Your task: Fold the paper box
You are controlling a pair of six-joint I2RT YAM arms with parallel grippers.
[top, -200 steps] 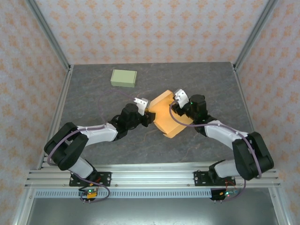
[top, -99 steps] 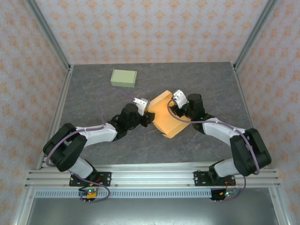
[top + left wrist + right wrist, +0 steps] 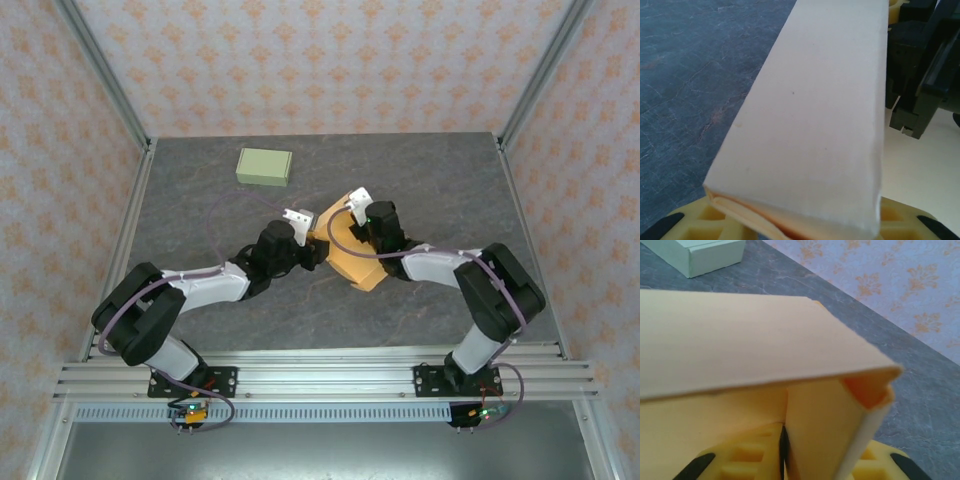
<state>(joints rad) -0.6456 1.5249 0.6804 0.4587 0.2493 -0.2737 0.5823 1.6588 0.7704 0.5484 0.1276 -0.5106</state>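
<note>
table (image 3: 440, 170): grey stone-look top inside a walled cell. All the work is around the middle.
paper box (image 3: 345, 262): orange, mid-table, just right of centre, between the two arms and turned corner-on to us. From above we see a tray shape with raised sides, not a flat sheet.
green box (image 3: 264, 166): far left, closed, well apart from both arms. We don't see it as part of this step.
left gripper (image 3: 795, 225): on the left side of the paper box. The jaws are part closed with a doubled-over wall lying between the pads. We read that as a pinch holding that wall.
right gripper (image 3: 805, 460): on the far-right side of the paper box. The jaws straddle an upright panel next to a corner where a long wall meets it. The gap is narrow, but we can't tell whether the pads are pressing or just around it.
done: in our judgement, the walls are raised and the left wall is folded over on itself. At least one corner is formed, with its edges meeting.
left: the right-side panel looks loose at the corner, with a gap showing, so we think it needs tucking or creasing. We can't see the near sides well enough to call them finished.
progress: we'd say past halfway but not closed out.
</note>
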